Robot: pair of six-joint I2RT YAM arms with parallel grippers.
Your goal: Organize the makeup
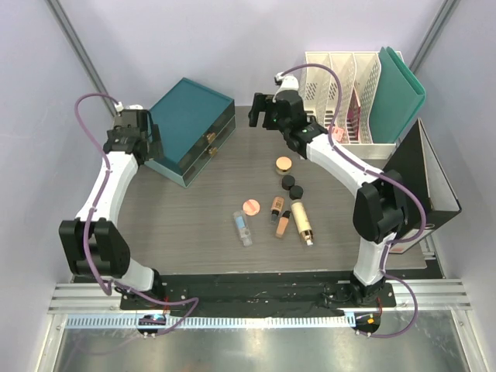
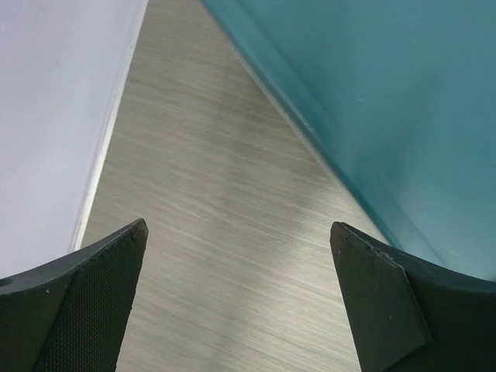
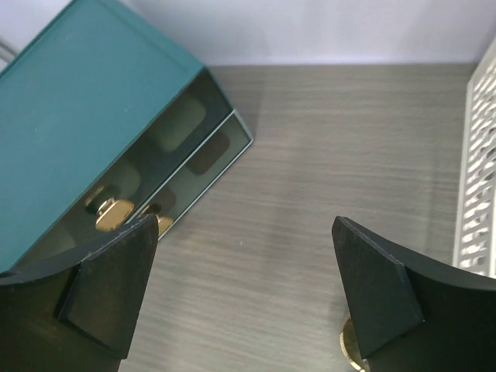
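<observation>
The makeup lies in a loose cluster mid-table: a tan jar [image 1: 284, 164], two black jars [image 1: 288, 181], a round pink compact [image 1: 250, 206], a clear tube [image 1: 243, 229], two peach bottles [image 1: 282, 224] and a cream bottle [image 1: 302, 223]. My left gripper [image 1: 138, 146] [image 2: 239, 226] hangs open over bare table, between the left wall and the teal drawer box [image 1: 190, 128] [image 2: 403, 101]. My right gripper [image 1: 263, 115] [image 3: 245, 221] stands open above the table behind the cluster. The tan jar's gold rim [image 3: 349, 350] peeks out beside its right finger. Neither gripper holds anything.
The teal drawer box [image 3: 85, 132] has two glass-fronted drawers with gold pulls, both closed. White file holders [image 1: 341, 85] [image 3: 482, 178] and a teal folder [image 1: 399, 91] stand at the back right. A black box [image 1: 434, 182] sits on the right edge. Walls close in left and right.
</observation>
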